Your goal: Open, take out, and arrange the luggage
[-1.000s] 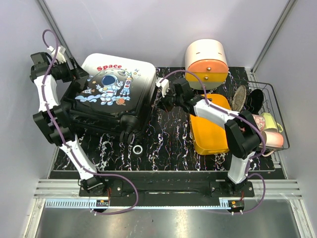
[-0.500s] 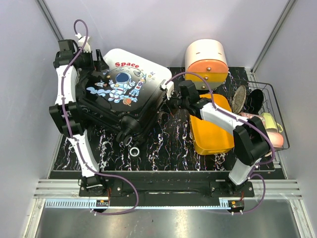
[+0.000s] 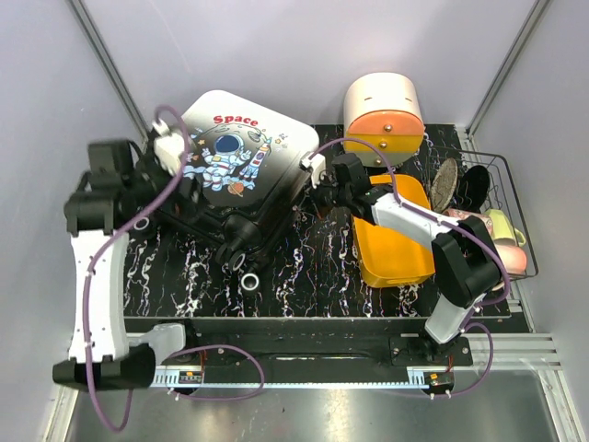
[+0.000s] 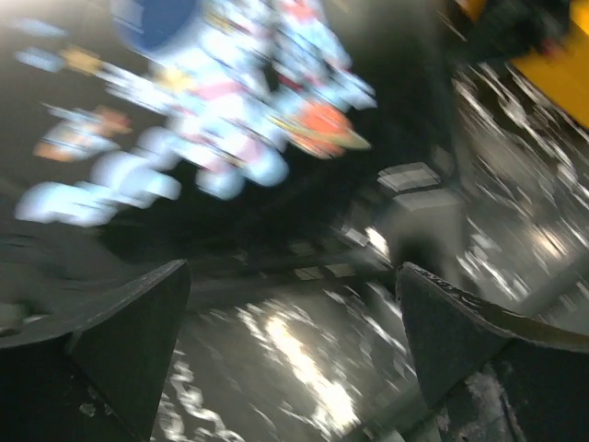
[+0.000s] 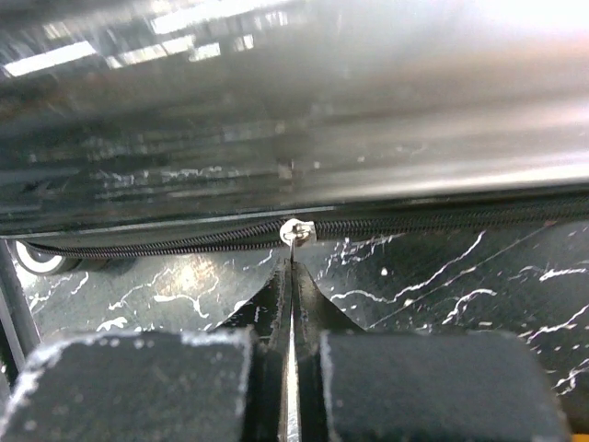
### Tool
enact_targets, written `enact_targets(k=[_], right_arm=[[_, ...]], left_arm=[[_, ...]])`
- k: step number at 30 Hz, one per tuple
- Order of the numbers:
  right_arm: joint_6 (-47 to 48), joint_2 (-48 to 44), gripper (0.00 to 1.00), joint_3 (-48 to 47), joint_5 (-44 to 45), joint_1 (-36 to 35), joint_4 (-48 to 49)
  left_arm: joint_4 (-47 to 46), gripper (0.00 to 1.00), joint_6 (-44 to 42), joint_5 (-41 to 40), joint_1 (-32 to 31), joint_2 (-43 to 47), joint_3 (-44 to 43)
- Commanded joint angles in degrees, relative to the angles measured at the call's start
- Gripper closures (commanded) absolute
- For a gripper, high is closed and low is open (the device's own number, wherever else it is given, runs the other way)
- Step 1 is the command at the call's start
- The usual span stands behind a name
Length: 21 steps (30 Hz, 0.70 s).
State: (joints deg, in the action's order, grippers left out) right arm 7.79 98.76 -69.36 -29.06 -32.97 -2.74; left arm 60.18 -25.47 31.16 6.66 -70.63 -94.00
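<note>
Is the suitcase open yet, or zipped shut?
Not open yet, but partly unzipped. From above, the suitcase has its halves together with no lining showing, and the right wrist view shows its zipper closed only on the right side of the slider.

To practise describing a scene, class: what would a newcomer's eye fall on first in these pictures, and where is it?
The luggage, with its cartoon astronaut and red "Space" print, lies at the back left of the marbled black table. The jaws of the right arm are shut on its zipper pull, and those of the left arm stand open at its left side. A bright orange tray lies on the right.
</note>
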Motion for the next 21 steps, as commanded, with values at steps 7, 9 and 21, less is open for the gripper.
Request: enact_targets(k=[7, 9, 21], right_arm=[[-2.07, 1.08, 0.51, 3.27, -0.65, -0.60, 4.65], [-2.34, 1.17, 0.46, 3.53, -0.56, -0.69, 5.90], [-0.85, 3.46, 0.32, 4.06, 0.58, -2.45, 8.37]], left_arm=[[9.16, 0.01, -2.74, 6.37, -5.42, 10.07, 20.86], [9.07, 0.01, -2.74, 6.90, -5.51, 10.60, 21.31], [5.47, 0.01, 3.41, 8.05, -9.11, 15.43, 25.88]])
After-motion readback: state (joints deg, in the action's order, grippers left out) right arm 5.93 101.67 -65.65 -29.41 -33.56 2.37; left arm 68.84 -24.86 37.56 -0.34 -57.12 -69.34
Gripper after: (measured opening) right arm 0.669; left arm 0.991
